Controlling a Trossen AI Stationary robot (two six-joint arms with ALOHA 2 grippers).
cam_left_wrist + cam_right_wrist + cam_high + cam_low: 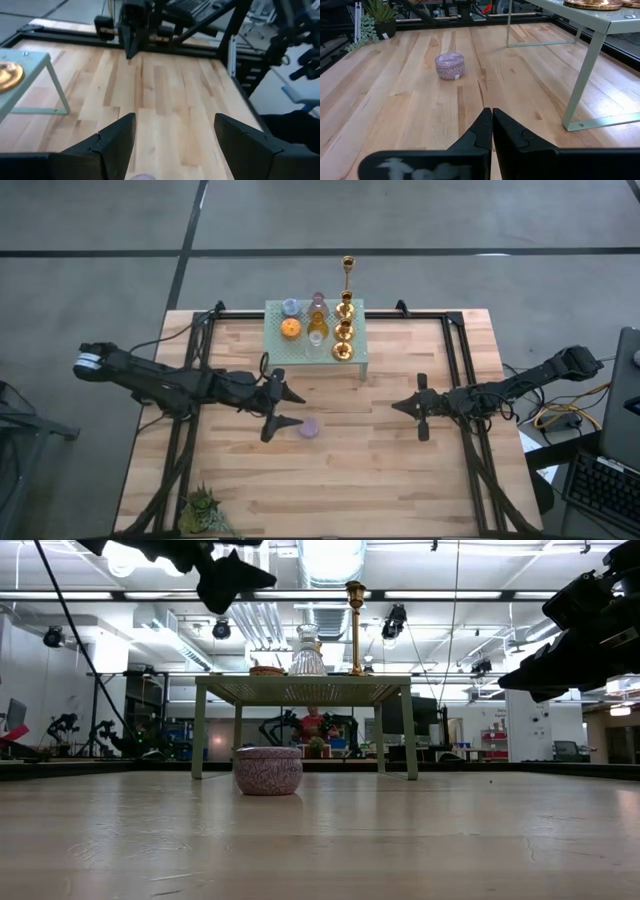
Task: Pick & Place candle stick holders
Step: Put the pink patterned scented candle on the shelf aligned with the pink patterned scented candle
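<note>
Butcher-block planks of a pale wooden bench point(380, 480) fill the scene, with a workshop of ceiling lights and equipment racks beyond. Against the far edge stands a mint-green perforated stand point(275, 345), which serves as the landmark here. On its top crowd most of the candle stick holders: three squat gold candlesticks point(344, 328) in a row at its right side, an orange glass holder point(290, 329), a bluish glass one point(290, 306), and amber and clear ones point(317, 323) between them; a tall slender gold candlestick point(348, 276) rises at the stand's far right corner. One pink-purple speckled holder point(311, 428) sits apart, alone on the bench on the near side of the stand, upright and untouched. The left pincer point(283, 406) hangs just beside that holder, raised clear of the wood, its jaws spread wide and gripping nothing, likely poised either side of a grasp on the lone piece. The right pincer point(419, 408) waits farther off on the holder's other side, also on the near side of the stand, its fingers pressed together and empty, seemingly parked to leave the middle free. A small spiky green plant point(203, 510) occupies the bench's near left corner, well away from the stand.
</note>
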